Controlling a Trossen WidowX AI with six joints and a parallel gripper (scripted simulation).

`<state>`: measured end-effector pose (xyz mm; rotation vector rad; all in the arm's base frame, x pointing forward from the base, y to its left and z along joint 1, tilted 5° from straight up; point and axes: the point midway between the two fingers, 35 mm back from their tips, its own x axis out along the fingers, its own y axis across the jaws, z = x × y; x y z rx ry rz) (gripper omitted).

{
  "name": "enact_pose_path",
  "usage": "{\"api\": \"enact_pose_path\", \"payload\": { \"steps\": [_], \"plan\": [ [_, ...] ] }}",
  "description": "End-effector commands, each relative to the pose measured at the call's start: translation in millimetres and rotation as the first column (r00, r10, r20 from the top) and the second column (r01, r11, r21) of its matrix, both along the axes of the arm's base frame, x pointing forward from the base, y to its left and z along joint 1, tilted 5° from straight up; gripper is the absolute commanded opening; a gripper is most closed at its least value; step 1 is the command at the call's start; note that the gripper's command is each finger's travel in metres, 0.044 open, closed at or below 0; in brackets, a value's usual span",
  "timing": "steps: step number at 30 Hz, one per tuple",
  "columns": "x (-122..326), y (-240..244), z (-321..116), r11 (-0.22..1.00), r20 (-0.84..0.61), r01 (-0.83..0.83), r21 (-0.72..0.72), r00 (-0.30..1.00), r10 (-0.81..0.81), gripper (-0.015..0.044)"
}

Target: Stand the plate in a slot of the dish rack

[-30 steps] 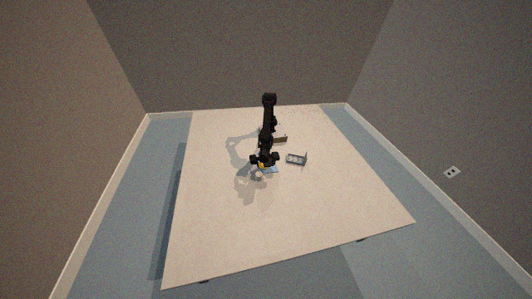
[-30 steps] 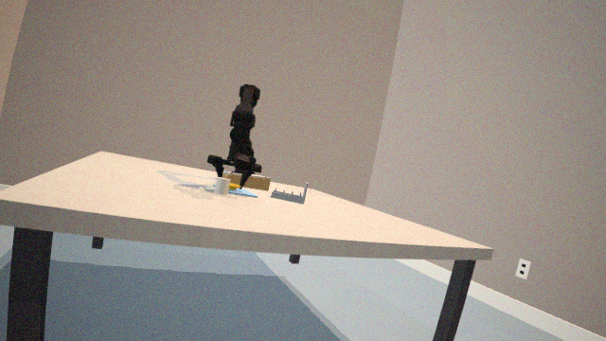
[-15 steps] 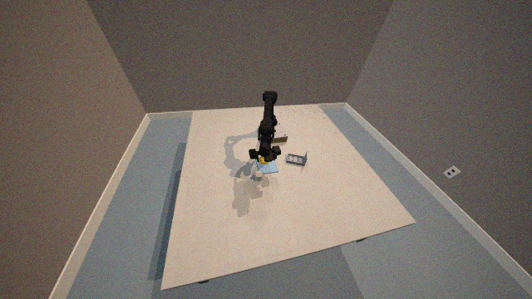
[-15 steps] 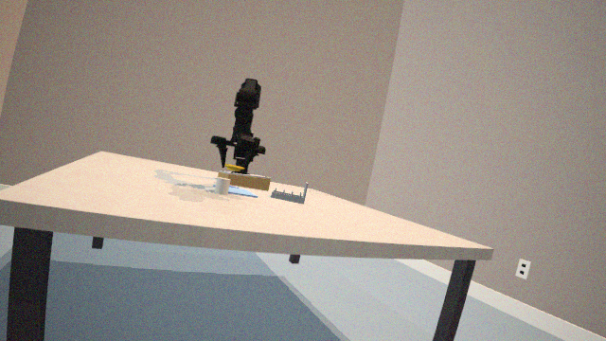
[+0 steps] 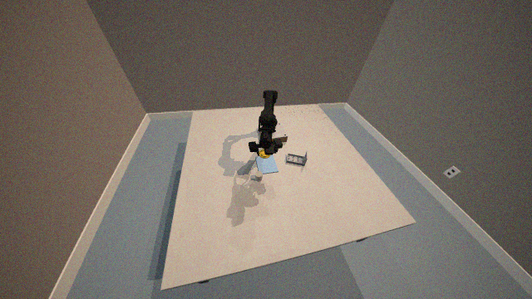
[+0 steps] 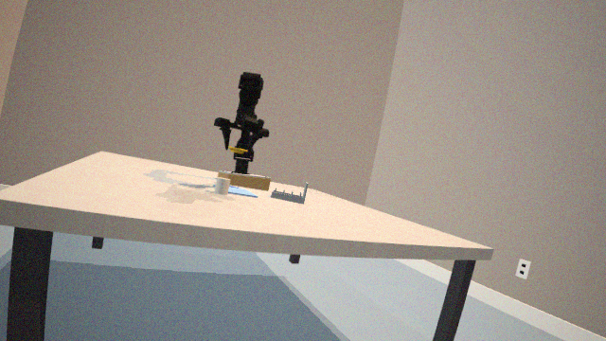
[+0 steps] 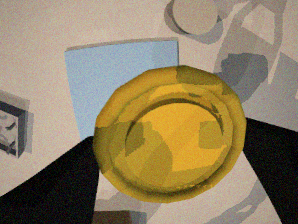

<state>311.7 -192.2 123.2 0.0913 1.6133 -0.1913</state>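
Observation:
The yellow round plate [image 5: 264, 154] [image 6: 239, 151] [image 7: 175, 142] is held off the table, lying roughly flat, face up in the wrist view. My gripper [image 6: 238, 149] [image 7: 170, 135] is shut on the plate, with one black finger at each opposite side of its rim. The plate hangs well above the tabletop in the exterior view. The grey dish rack [image 5: 296, 163] [image 6: 288, 197] [image 7: 21, 132] stands on the table, to the right of the plate in the top and exterior views and at the left edge of the wrist view. I see no plate in it.
A light blue square mat [image 5: 268, 166] [image 6: 243, 192] [image 7: 117, 65] lies below the plate. A pale cup [image 6: 222, 186] [image 7: 195, 16] stands beside the mat. A brown box [image 5: 281, 139] [image 6: 246, 182] [image 7: 112, 217] stands behind the mat, near the arm's base.

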Motion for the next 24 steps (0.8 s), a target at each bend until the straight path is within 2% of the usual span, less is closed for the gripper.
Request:
{"api": "enact_pose_path", "payload": {
  "steps": [1, 11, 20, 24],
  "plan": [
    [1.4, 1.0, 18.5, 1.000, 0.005, 0.005, -0.001, 1.000, -0.005, 0.0000],
    [2.5, 12.3, 38.5, 1.000, 0.007, 0.028, -0.001, 1.000, -0.028, 0.0000],
    [-13.9, 134.8, 32.9, 0.945, 0.023, 0.326, -0.004, 0.945, -0.326, 0.0000],
    [-31.0, 171.5, 28.1, 0.905, 0.027, 0.425, -0.007, 0.905, -0.425, 0.0000]
  ]
}}
